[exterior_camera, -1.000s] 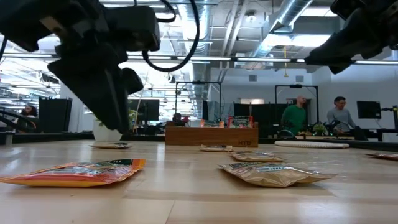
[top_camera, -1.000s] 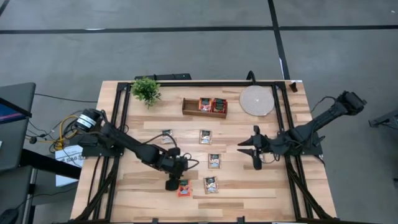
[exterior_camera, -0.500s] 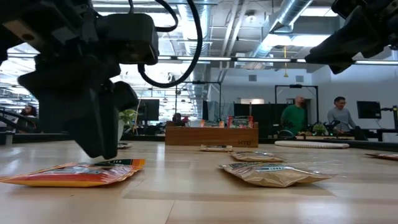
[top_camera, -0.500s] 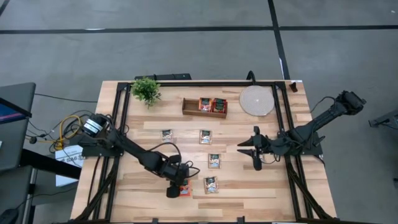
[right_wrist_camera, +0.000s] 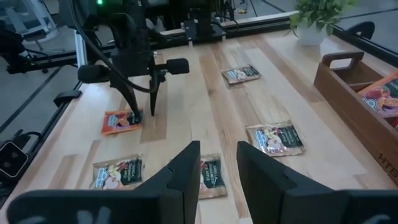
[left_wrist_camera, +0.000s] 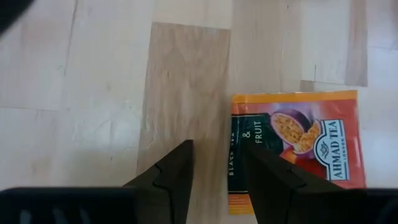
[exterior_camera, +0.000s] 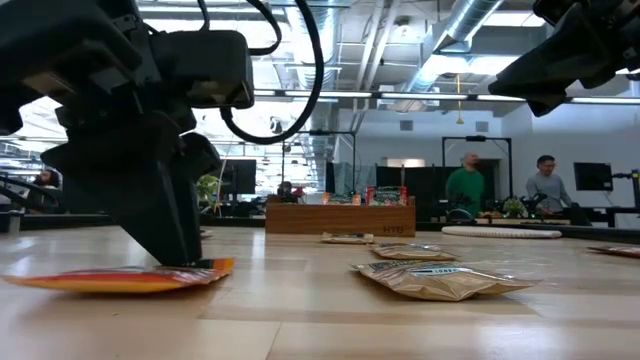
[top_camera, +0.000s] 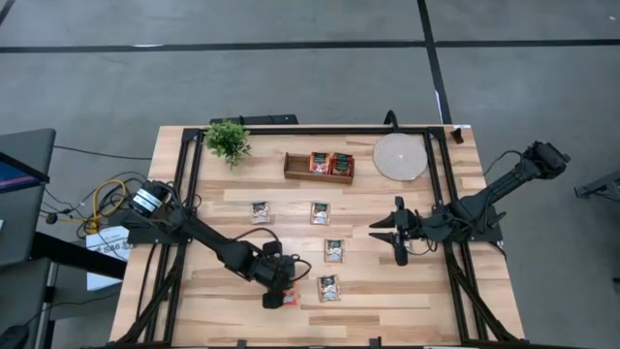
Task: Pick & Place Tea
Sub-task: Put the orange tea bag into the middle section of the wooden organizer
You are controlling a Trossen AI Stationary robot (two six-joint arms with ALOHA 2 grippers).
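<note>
Tea sachets lie scattered flat on the table [top_camera: 387, 291]; the red-orange sachet [left_wrist_camera: 292, 146] is the one being addressed. It sits directly under the left gripper [left_wrist_camera: 217, 168], at the table's near edge. In the left wrist view the jaws stand apart by a narrow gap: one finger is over the sachet's dark band edge, the other over bare wood just beside it. Nothing is gripped yet. Low view shows the left gripper [exterior_camera: 180, 250] down at the tabletop, tips touching or nearly touching the sachet's [exterior_camera: 120, 277] upper face.

Judgement: straddling the edge makes sense, since a flat packet offers no height to pinch; one finger must get past the border so closing catches the rim. Risk: the sachet slides instead of lifting.

Three pale sachets, e.g. [top_camera: 328, 287], lie just beside and beyond the left gripper, a fourth farther off, all well apart from each other, likely to allow single picks. The wooden tray [top_camera: 319, 175], holding red-orange sachets, is at the far side, presumably the destination.

Right gripper [top_camera: 395, 233] hovers, fingers apart, empty, waiting well clear.
</note>
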